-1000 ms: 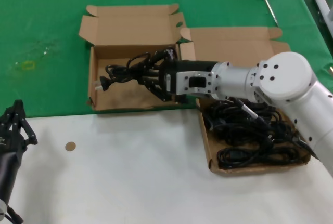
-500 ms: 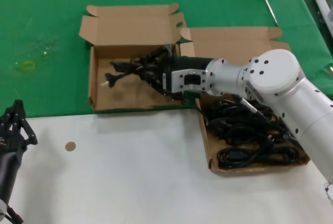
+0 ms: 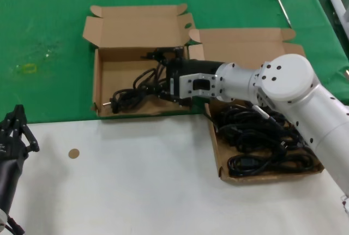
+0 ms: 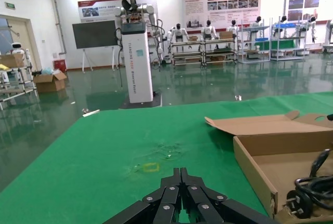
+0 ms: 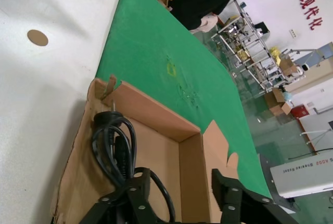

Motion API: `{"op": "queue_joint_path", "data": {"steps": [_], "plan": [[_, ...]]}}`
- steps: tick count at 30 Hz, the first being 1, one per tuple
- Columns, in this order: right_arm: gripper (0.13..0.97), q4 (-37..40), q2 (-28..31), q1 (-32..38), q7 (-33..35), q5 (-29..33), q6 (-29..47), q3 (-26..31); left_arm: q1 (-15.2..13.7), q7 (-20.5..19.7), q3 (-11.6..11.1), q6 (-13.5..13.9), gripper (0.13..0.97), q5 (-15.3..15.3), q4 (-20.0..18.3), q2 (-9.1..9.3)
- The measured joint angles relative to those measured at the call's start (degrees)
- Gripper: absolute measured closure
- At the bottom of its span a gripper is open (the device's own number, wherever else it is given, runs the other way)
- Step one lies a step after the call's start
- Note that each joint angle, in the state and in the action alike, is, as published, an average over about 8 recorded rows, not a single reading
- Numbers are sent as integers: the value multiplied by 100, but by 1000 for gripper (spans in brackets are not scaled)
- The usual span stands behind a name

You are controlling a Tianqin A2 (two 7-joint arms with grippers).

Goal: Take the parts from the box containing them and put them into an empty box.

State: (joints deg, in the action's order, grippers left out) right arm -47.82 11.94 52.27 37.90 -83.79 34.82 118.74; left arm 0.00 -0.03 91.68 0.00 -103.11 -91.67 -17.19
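**Head view: cord lies in the smaller box**

The right gripper (image 3: 162,74) has its fingers partly open over one black cord (image 3: 131,93). The cord lies in the deeper box (image 3: 97,77) near the bench's far edge. More cords (image 3: 262,142) fill the shallow box (image 3: 215,148) toward the right edge. The left gripper (image 3: 16,128) waits shut at the near left corner.

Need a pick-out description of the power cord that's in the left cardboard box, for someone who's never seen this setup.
On the table two open cardboard boxes stand side by side; take the left, deeper-walled box. The power cord lies on its floor, plug at the front corner, beside the right claw, which is open. It lies alone, while the other cords fill the right box.
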Motion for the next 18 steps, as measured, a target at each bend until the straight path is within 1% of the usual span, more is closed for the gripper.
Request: {"op": "queue_joint_path", "data": {"steps": [3,4,12,15,18], "plan": [[701,-142,54,-62,-137,33,0,12,0,0,0,0,945,0,0,0],[701,-193,75,-84,-185,45,0,15,0,0,0,0,945,0,0,0],[503,-660,271,-283,-569,150,-17,33,0,0,0,0,945,0,0,0],[503,-890,360,-370,-729,200,-31,35,0,0,0,0,945,0,0,0],[430,-1148,451,-467,-889,243,-48,30,0,0,0,0,945,0,0,0]]}}
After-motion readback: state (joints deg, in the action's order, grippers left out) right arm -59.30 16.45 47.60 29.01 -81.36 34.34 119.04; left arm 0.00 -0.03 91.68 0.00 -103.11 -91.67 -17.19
